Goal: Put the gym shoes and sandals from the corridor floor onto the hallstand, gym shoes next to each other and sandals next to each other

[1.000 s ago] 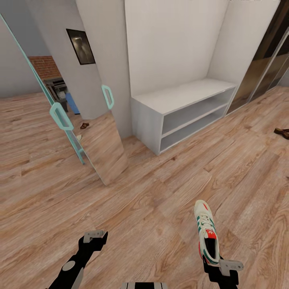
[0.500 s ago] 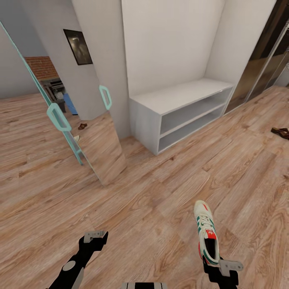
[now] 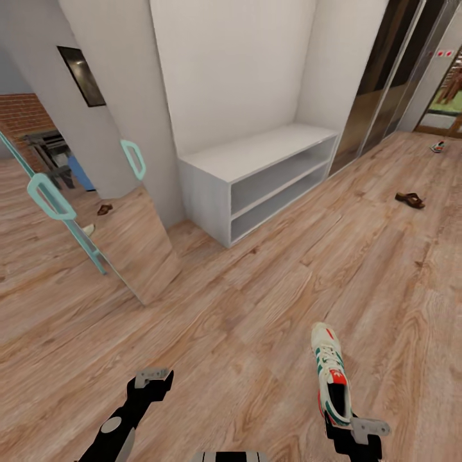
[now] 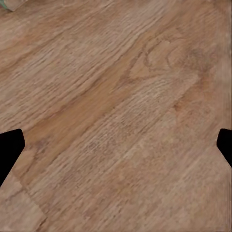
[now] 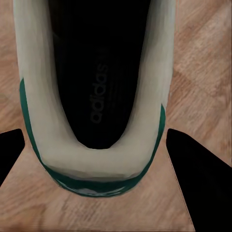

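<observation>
The right hand point(image 3: 351, 423) grips a white, green-striped gym shoe point(image 3: 331, 375) by its heel, toe forward. The left hand point(image 3: 153, 378) hangs spread and empty over wood-grain corridor floor point(image 3: 256, 308). A flat brown sandal point(image 3: 409, 199) lies to the right of the pale, boxy hallstand point(image 3: 256, 173).

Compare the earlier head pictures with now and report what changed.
The head camera swung: the hallstand and mirror door shifted left in the picture, and more corridor came into view at right, with a sandal on the floor. Nothing was taken or let go. The right hand still holds the gym shoe by its heel; the left hand stays empty.
</observation>
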Available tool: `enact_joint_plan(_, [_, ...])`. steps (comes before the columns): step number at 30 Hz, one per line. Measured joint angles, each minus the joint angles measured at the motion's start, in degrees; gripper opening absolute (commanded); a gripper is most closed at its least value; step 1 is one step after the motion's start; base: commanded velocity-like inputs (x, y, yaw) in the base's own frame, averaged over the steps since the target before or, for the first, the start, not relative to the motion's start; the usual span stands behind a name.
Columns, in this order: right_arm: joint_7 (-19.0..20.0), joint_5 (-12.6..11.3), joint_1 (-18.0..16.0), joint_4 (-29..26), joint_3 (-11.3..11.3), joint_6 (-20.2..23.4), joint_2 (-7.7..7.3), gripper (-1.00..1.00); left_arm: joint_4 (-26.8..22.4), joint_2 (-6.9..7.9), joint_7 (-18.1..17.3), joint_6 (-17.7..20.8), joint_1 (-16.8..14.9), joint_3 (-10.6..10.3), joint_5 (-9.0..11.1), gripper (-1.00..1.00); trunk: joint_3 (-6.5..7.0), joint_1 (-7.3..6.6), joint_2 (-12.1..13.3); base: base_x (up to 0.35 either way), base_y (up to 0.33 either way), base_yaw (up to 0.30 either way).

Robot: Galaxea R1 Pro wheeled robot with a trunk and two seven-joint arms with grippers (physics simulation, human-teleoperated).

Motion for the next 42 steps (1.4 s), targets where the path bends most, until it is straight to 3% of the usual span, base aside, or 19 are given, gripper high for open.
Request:
enact_joint_plan(15, [0.0, -0.1, 0.0, 0.0, -0.1, 0.0, -0.08, -1.00, 0.0, -0.01, -0.1, -0.1, 0.0, 0.0, -0.1, 1.00, 0.66, -0.01, 0.0, 0.045, 0.000, -0.287])
enact_joint_plan(42, [0.0, -0.1, 0.0, 0.0, -0.1, 0.0, -0.08, -1.00, -0.1, 0.16, 0.0, -0.1, 0.0, 0.0, -0.1, 1.00, 1.89, -0.04, 0.0, 0.326, 0.000, -0.288])
